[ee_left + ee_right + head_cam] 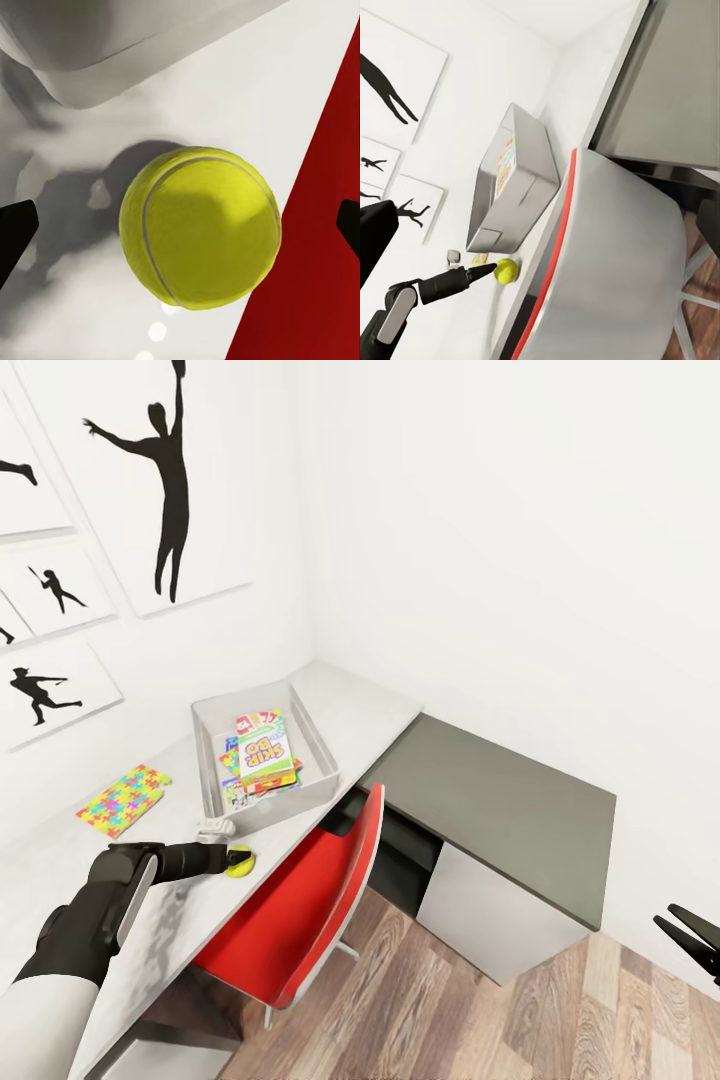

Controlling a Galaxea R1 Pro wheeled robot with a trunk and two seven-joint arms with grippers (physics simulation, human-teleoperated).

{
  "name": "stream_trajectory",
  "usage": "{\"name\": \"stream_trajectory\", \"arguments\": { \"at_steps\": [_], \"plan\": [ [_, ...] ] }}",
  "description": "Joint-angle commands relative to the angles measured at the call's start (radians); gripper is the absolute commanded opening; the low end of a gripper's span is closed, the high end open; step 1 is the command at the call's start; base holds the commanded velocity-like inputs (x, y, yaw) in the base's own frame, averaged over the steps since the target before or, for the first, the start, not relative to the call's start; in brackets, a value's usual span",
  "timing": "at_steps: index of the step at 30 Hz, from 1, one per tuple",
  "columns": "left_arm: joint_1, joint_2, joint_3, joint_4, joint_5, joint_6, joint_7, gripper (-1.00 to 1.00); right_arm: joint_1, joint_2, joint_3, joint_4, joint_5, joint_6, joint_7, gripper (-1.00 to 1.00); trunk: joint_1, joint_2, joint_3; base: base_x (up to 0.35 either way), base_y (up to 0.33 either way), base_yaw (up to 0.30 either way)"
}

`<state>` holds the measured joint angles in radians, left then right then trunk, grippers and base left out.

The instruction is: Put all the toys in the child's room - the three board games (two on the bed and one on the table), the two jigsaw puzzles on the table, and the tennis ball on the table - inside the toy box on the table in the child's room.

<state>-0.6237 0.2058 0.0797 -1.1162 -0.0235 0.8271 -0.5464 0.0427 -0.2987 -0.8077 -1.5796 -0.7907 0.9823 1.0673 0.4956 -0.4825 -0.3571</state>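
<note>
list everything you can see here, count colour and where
tennis ball: 1, yellow-green, on the table near its front edge, between the open left gripper fingers
toy box: 1, grey, on the table by the wall
board games: stacked in the toy box, SKIP-BO on top; count unclear
jigsaw puzzle: 1, multicoloured, on the table left of the toy box
table: 1, light grey
chair: 1, red, at the table
side cabinet: 1, dark grey top
wall pictures: black silhouettes
left gripper: black, at the ball
right gripper: black, over the floor
</note>
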Motion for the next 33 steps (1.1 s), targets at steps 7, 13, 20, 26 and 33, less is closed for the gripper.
{"name": "stream_trajectory", "arguments": {
  "at_steps": [7, 13, 20, 26, 33],
  "plan": [
    [-0.001, 0.000, 0.002, -0.001, -0.003, 0.006, -0.006, 1.00, 0.000, 0.000, -0.001, 0.000, -0.001, 0.004, 0.002, 1.00, 0.000, -0.002, -0.008, 0.000, 0.000, 0.000],
    [-0.001, 0.000, 0.002, -0.001, -0.003, 0.006, -0.006, 1.00, 0.000, 0.000, -0.001, 0.000, -0.001, 0.004, 0.002, 1.00, 0.000, -0.002, -0.010, 0.000, 0.000, 0.000],
    [-0.001, 0.000, 0.002, -0.001, -0.002, 0.006, -0.006, 1.00, 0.000, 0.000, -0.001, 0.000, -0.001, 0.004, 0.002, 1.00, 0.000, -0.002, -0.010, 0.000, 0.000, 0.000],
    [-0.001, 0.000, 0.002, -0.002, -0.002, 0.006, -0.006, 1.00, 0.000, -0.001, -0.002, 0.000, -0.001, 0.005, 0.002, 1.00, 0.000, -0.002, -0.010, 0.000, 0.000, 0.000],
    [-0.001, 0.000, 0.002, -0.001, -0.002, 0.006, -0.006, 1.00, 0.000, 0.000, -0.001, 0.000, -0.001, 0.005, 0.002, 1.00, 0.000, -0.002, -0.014, 0.000, 0.000, 0.000]
  ]
}}
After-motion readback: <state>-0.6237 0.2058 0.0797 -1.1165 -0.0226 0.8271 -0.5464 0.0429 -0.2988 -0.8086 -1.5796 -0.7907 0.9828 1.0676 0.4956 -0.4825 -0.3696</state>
